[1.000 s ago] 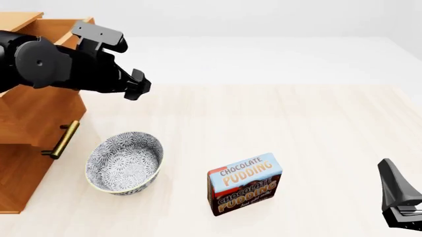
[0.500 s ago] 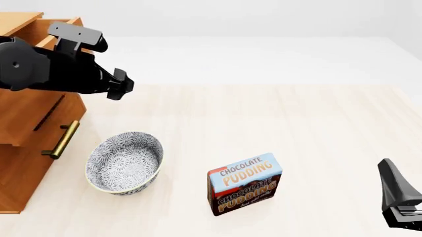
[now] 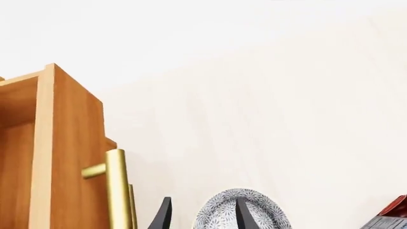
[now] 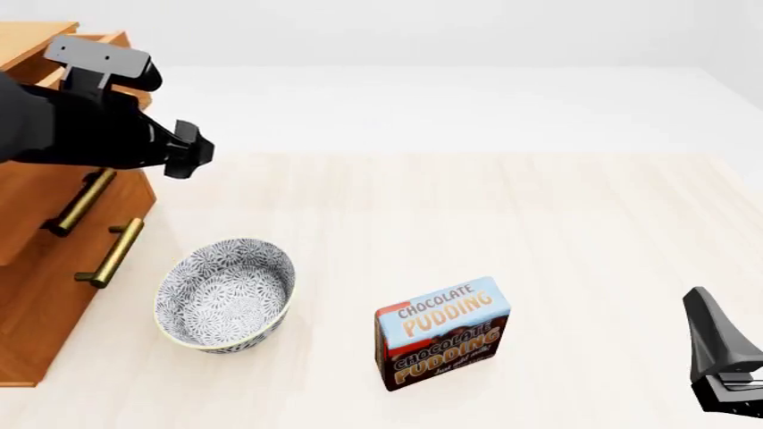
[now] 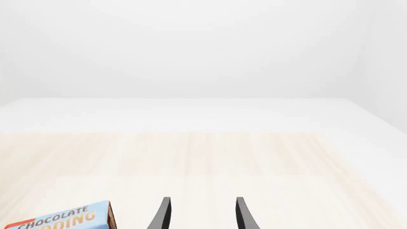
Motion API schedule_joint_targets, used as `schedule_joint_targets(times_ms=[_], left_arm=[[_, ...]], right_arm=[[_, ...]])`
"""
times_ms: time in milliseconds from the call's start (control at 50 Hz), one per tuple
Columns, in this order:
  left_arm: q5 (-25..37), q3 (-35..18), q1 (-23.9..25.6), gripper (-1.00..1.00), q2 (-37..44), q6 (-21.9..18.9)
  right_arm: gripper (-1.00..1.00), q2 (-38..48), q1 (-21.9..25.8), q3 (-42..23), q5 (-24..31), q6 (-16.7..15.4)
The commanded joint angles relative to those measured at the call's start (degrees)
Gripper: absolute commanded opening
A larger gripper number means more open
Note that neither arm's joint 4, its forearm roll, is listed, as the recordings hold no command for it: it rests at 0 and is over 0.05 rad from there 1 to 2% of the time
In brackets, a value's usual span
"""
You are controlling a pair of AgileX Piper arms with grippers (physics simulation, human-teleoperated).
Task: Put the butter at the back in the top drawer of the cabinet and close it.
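Observation:
The butter is hidden in every view. The cabinet (image 4: pixel 36 304) stands at the far left, with its top drawer (image 4: pixel 129 186) still sticking out a little. That drawer's brass handle (image 4: pixel 80 202) shows just below my left arm. My left gripper (image 4: pixel 185 150) sits against the drawer's front, up near its top edge. In the left wrist view the left gripper (image 3: pixel 203 217) is open and empty, beside the drawer's front panel (image 3: pixel 76 157) and handle (image 3: pixel 117 191). My right gripper (image 4: pixel 721 357) rests open and empty at the near right, and its fingers (image 5: pixel 164 213) hold nothing.
A patterned blue-and-white bowl (image 4: pixel 227 293) sits on the table just right of the cabinet. A Chocolate Pudding box (image 4: pixel 442 332) stands upright near the front middle. The middle drawer's handle (image 4: pixel 113 252) juts out toward the bowl.
My left arm has moved left, and the top drawer has slid further into the cabinet with it, uncovering its handle. The right arm, bowl and pudding box have not moved.

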State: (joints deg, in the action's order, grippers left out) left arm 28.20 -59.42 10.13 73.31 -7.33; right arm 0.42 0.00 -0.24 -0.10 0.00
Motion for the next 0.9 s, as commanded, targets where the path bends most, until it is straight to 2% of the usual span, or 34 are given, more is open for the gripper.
schedule_joint_targets(times_ms=[20, 900], left_arm=[[-0.2, 0.6, -2.3, 1.00, -0.8, 0.0], [-2.0, 2.5, -7.8, 1.00, -2.6, 0.1]], right_arm=[[1.00, 0.0, 0.0, 0.0, 0.0, 0.0], [1.00, 0.0, 0.0, 0.0, 0.0, 0.0]])
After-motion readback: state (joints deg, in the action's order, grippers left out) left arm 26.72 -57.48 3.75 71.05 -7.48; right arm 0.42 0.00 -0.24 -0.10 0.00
